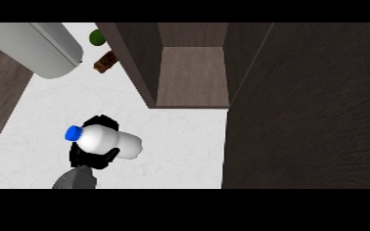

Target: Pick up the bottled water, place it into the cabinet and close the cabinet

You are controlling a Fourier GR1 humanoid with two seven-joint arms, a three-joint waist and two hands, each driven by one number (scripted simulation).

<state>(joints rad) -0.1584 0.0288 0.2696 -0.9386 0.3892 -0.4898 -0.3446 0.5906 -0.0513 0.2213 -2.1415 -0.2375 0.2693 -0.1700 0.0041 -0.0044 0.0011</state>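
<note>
1. Left hand (92,152): black, on a grey forearm that enters from the lower edge. Fingers and thumb are curled round the bottled water, with dark fingers showing above and below the bottle's body.
2. Bottled water (108,142): white body with a blue cap (73,133). It lies tilted in the hand's grasp, cap to the hand's left and base to its right. It appears lifted off the counter (180,142), though contact cannot be ruled out.
3. Cabinet (192,78): dark wood, up and to the right of the hand, well apart from it. Its interior shelf is visible and holds nothing that can be seen.
4. Cabinet door (303,112): a broad dark panel far to the right of the hand, standing open.
5. Other items: a grey rounded appliance (43,49) up and left of the hand; a green object (97,37) and a brown object (105,61) above the hand, just beside the cabinet's left wall. Both are too small to identify.
6. Right hand: does not show.
7. Progress, as a judgement: the pickup looks done. Still to do are carrying the bottle up and rightward into the cabinet opening, releasing it on the shelf, and swinging the door closed.
</note>
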